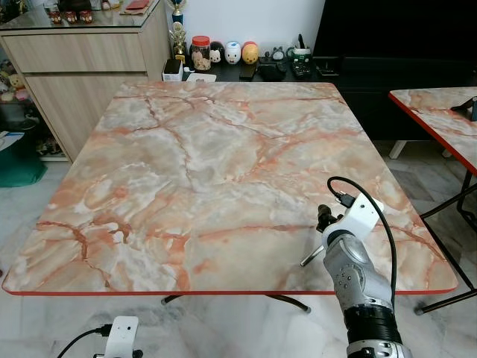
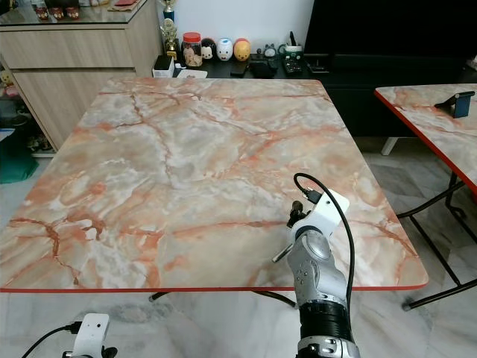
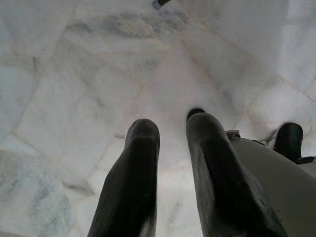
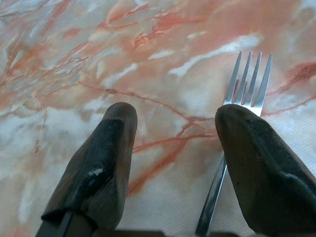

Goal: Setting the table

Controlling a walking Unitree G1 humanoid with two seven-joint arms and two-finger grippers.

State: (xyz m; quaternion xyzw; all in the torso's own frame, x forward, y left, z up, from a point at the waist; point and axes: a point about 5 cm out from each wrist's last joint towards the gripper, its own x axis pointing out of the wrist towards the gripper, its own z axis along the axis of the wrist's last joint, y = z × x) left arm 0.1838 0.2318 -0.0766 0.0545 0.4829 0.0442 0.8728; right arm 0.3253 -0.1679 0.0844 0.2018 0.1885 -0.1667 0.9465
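Right claw (image 4: pixel 175 128) spread over fork (image 4: pixel 244 86) — marble table (image 1: pixel 223 171).

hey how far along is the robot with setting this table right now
Early days. Done, it seems: nothing yet; one fork lies on the marble table, beside the open right gripper, whose fingers are apart and not clamping it. In hand: nothing; the left gripper hangs over the floor. Left: placing the fork, then plates, other cutlery and glasses, none yet on the table.
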